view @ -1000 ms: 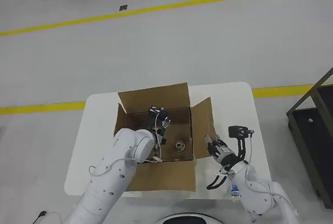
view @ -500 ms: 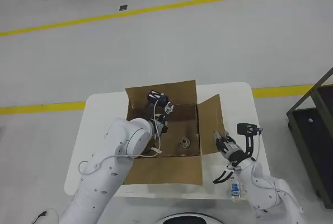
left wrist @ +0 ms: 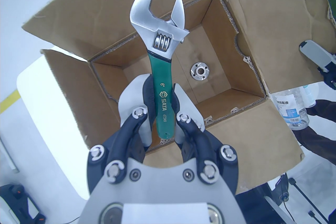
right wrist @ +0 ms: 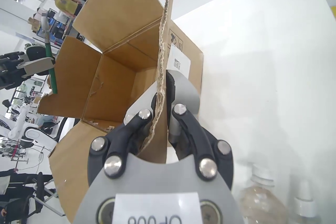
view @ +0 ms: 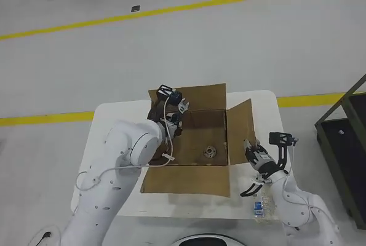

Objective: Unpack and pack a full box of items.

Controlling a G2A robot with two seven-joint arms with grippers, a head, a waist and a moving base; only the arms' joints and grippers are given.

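An open cardboard box (view: 195,97) stands on the white table (view: 109,141). My left gripper (left wrist: 160,93) is shut on the green handle of an adjustable wrench (left wrist: 157,33), held above the box's open top with its steel head pointing away from the wrist. In the top view that left gripper (view: 173,104) hangs over the box's far left corner. A round metal flange (left wrist: 200,71) lies on the box floor. My right gripper (right wrist: 161,93) is shut on the torn edge of the box's right flap (right wrist: 168,12), seen in the top view as the right gripper (view: 251,154).
Clear plastic bottles (right wrist: 262,198) lie on the table by the right arm, near the front right corner (view: 262,206). A dark rack (view: 355,160) stands on the floor to the right. The table's left side offers open surface.
The box has slid to the right with the right gripper holding its flap. The left gripper has risen out of the box toward its far edge, carrying the wrench.
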